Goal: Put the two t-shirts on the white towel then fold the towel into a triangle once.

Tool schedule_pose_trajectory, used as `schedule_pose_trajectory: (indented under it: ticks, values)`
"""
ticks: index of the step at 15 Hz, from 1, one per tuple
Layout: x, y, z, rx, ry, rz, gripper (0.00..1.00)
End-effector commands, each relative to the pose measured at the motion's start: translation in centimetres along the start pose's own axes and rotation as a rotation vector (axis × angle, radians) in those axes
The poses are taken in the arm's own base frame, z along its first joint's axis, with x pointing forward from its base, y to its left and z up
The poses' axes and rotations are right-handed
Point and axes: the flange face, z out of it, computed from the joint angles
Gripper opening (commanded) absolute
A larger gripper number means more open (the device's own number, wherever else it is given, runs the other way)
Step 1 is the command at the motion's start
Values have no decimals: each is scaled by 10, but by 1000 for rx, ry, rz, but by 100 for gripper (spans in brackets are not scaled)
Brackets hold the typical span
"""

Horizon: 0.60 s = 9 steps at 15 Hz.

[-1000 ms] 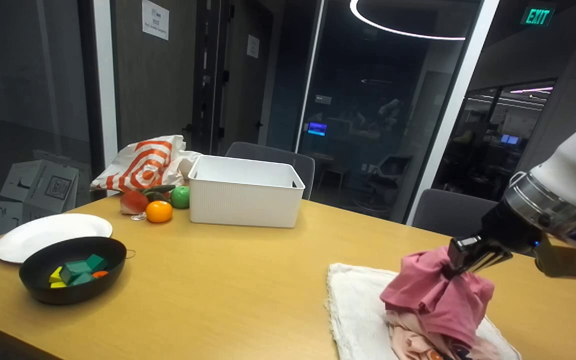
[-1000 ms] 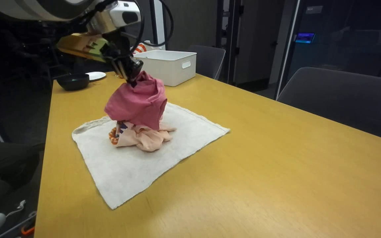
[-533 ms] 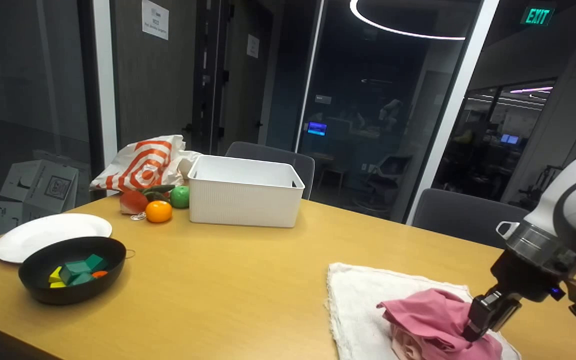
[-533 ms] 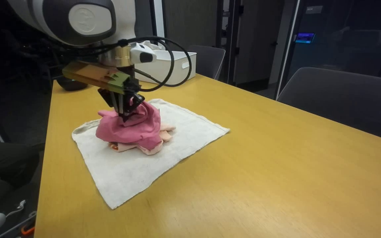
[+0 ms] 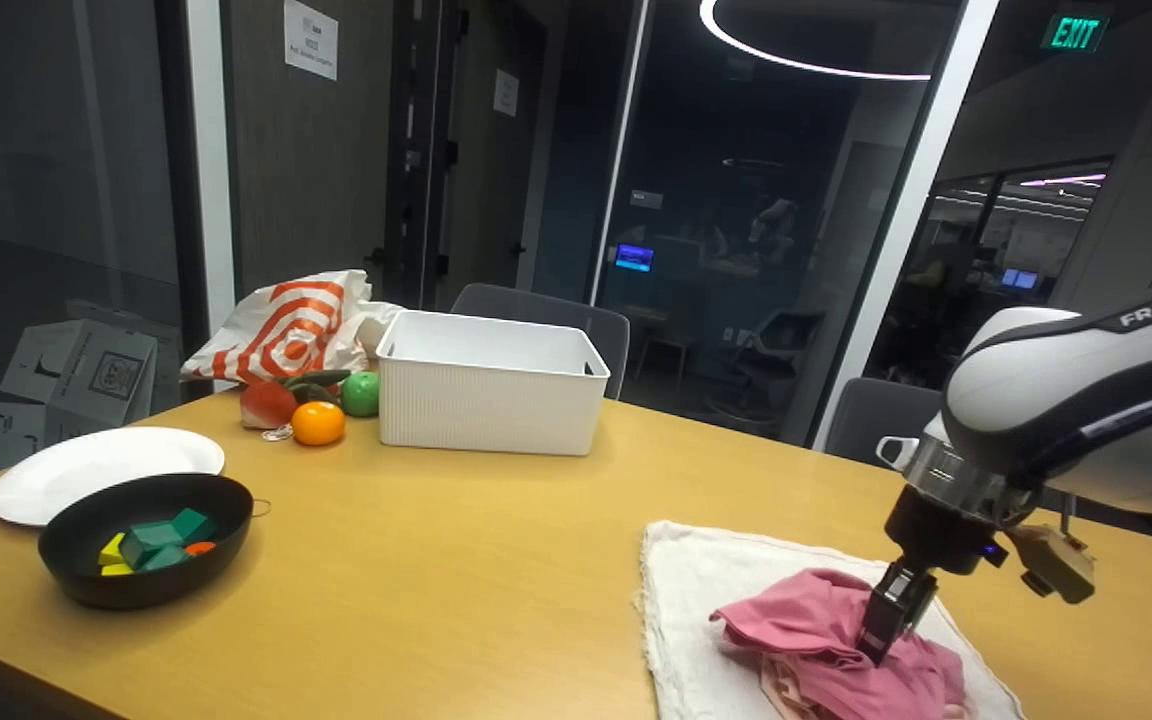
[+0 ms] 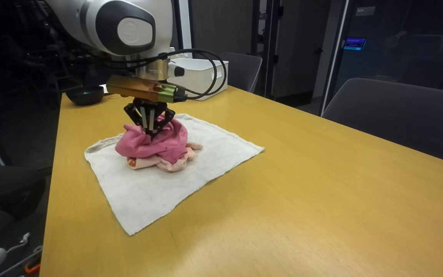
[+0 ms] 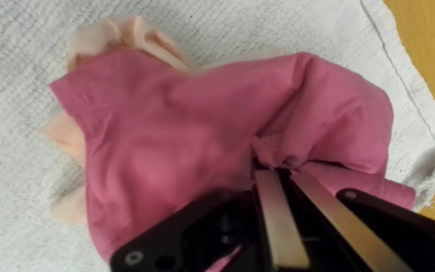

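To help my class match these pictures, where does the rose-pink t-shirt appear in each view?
In an exterior view: rose-pink t-shirt, lower right.
In an exterior view: rose-pink t-shirt, left of centre.
Wrist view: rose-pink t-shirt, large, across the middle.
Landmark in all three: the white towel.

In an exterior view, "EXIT" is noted in green on the sign [image 5: 1076, 32] at two o'clock, "FRAN" in white on the arm [image 5: 1086, 370] at three, and a red bullseye mark [image 5: 296, 348] on the bag [image 5: 281, 325] at nine, the paper notice [image 5: 311, 38] at eleven being found illegible.
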Motion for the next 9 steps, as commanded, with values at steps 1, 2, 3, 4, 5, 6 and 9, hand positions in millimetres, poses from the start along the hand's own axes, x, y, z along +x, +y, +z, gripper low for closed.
schedule_pose_trajectory:
  ticks: [1, 2, 3, 4, 5, 6, 9]
  values:
    - [31, 12, 9, 102, -48, -7, 6]
    - [35, 16, 10, 107, -57, -6, 5]
    - [40, 20, 9, 107, -57, -5, 5]
    - [44, 24, 8, 97, -62, 0, 7]
    - [47, 25, 4, 96, -54, -5, 32]
    - [50, 28, 1, 98, -50, 1, 32]
    - [48, 34, -26, 103, -56, -5, 50]
